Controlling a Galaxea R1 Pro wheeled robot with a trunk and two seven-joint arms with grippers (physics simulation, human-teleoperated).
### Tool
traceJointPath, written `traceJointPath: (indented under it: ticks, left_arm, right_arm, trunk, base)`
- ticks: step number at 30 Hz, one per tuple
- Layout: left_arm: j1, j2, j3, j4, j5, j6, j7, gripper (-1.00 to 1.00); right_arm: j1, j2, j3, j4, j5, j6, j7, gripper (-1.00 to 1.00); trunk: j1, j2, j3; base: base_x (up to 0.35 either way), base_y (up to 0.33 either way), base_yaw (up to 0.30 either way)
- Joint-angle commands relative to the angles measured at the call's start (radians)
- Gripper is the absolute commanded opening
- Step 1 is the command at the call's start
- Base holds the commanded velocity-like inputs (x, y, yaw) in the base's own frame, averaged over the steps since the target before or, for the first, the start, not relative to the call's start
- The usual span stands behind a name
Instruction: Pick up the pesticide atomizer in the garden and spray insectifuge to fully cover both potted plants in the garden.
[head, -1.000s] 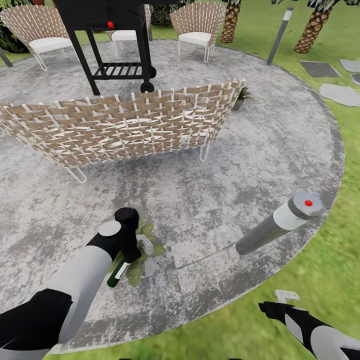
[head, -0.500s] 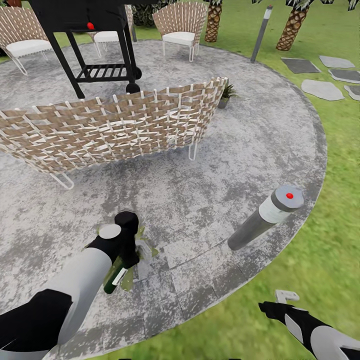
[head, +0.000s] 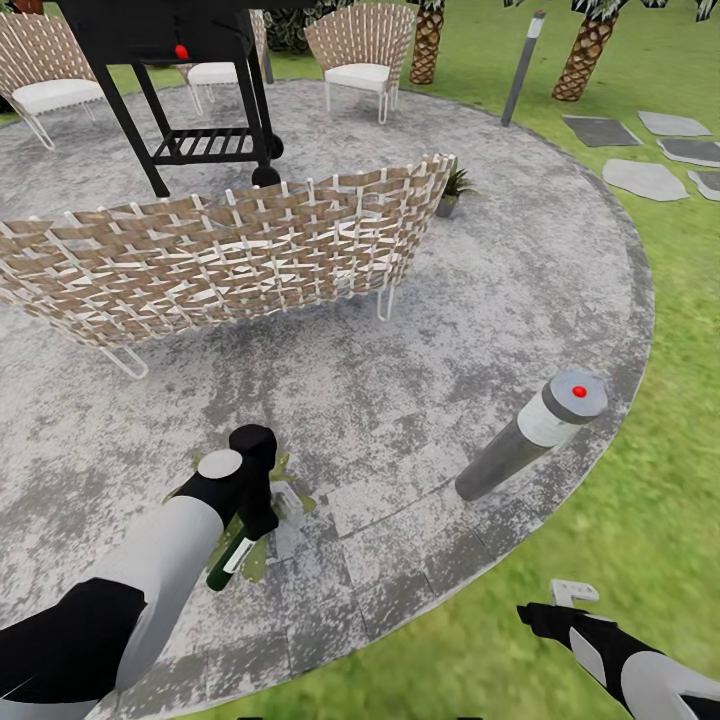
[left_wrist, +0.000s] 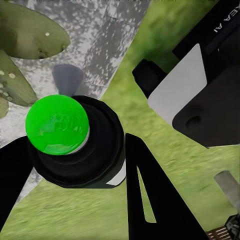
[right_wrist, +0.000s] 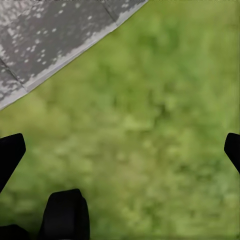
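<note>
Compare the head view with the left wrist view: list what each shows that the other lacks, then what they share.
Head view alone: the woven bench, black grill cart, bollard light, the second potted plant and the right gripper over grass.
Left wrist view alone: the atomizer's bright green end seen end-on.
Shared: the left gripper clamping the pesticide atomizer over the near potted plant, and the paved patio.

L arm (head: 150, 570): pale grey forearm, black upper sleeve & wrist, round grey cap on joint. R arm (head: 640, 670): black w/ grey-white panels, small white bracket. Robot body had white lettering.
</note>
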Motion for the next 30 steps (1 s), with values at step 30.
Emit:
traceJointPath:
  ticks: [30]
  left_arm:
    - [0.05,-0.008,-0.004,-0.04,-0.007,0.012,-0.001,-1.0]
  right_arm:
    - [0.013,0.001,-0.008,0.0,-0.001,0.0,0.004,1.0]
  trunk:
    - [0.0,0.0,-0.001]
  base:
    - [0.0,0.0,0.0]
